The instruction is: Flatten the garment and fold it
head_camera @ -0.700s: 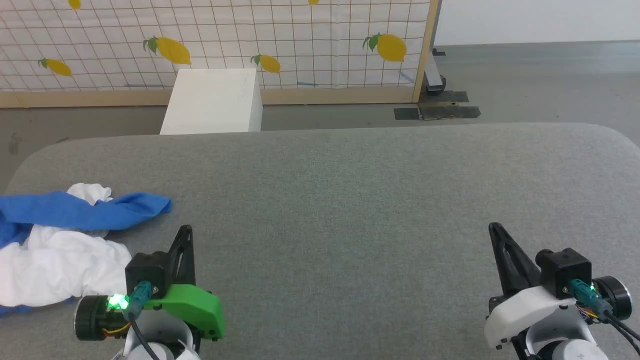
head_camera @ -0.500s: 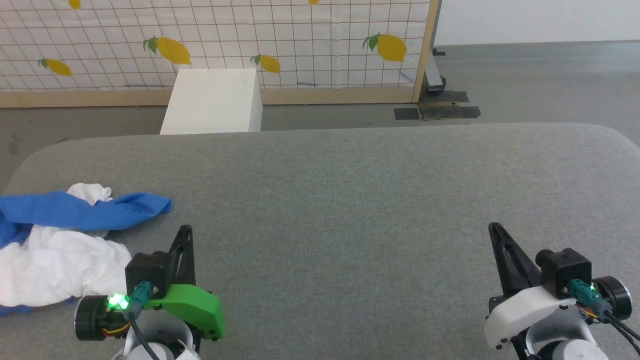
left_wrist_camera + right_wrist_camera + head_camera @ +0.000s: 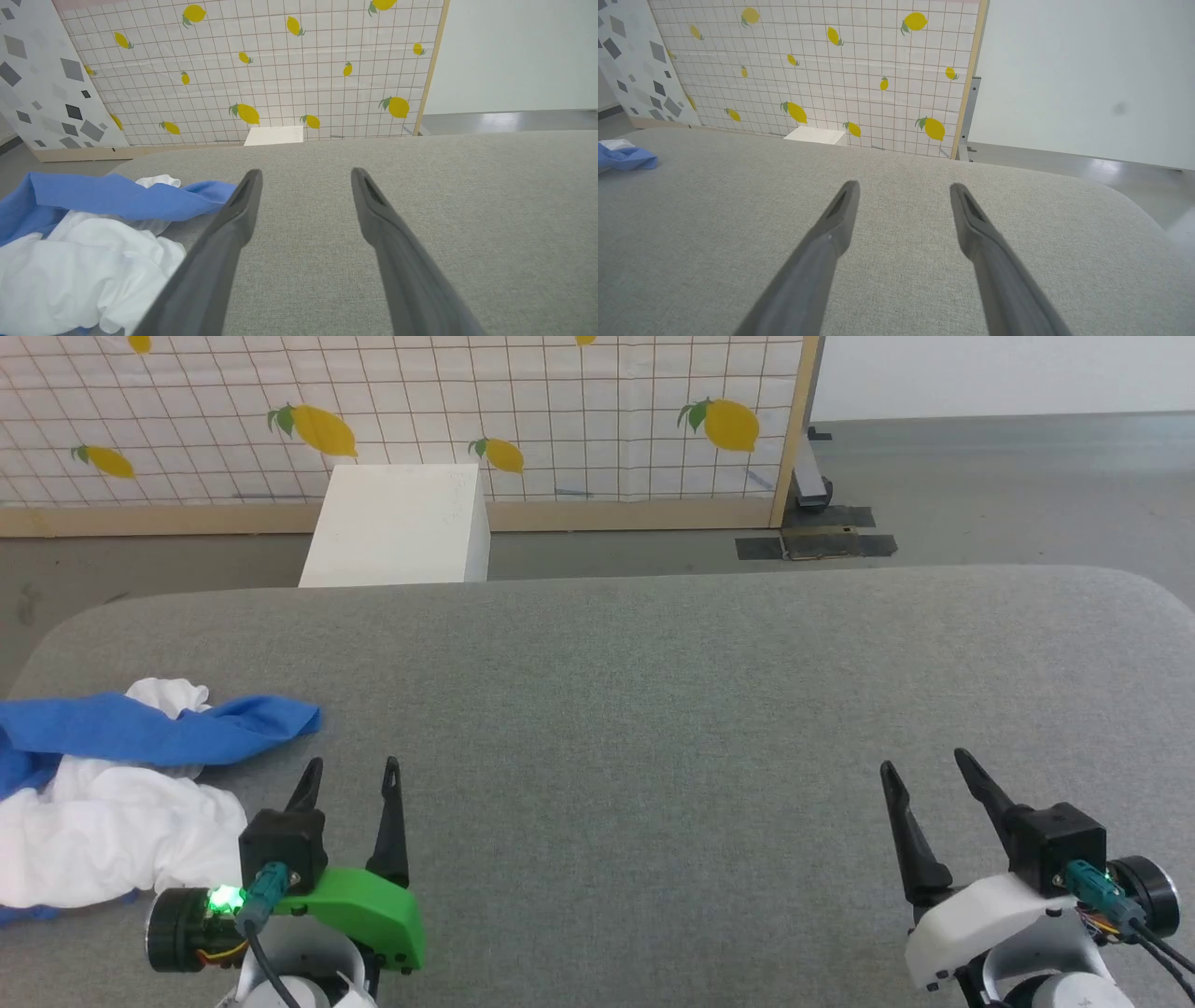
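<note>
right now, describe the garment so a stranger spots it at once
Start at the grey fabric-covered table before the lemon-print screen. Near its left edge, beside the left gripper, lies the garment. Unlike the white block beyond the table, it is a crumpled white heap with bright blue sleeves.

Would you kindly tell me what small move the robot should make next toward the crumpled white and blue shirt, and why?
Probably move the left gripper leftward to the crumpled white garment with blue sleeves. That gripper is open and empty above the grey fabric table, with the bunched garment lying close on its left; the right gripper, also open, is far across the table.
</note>
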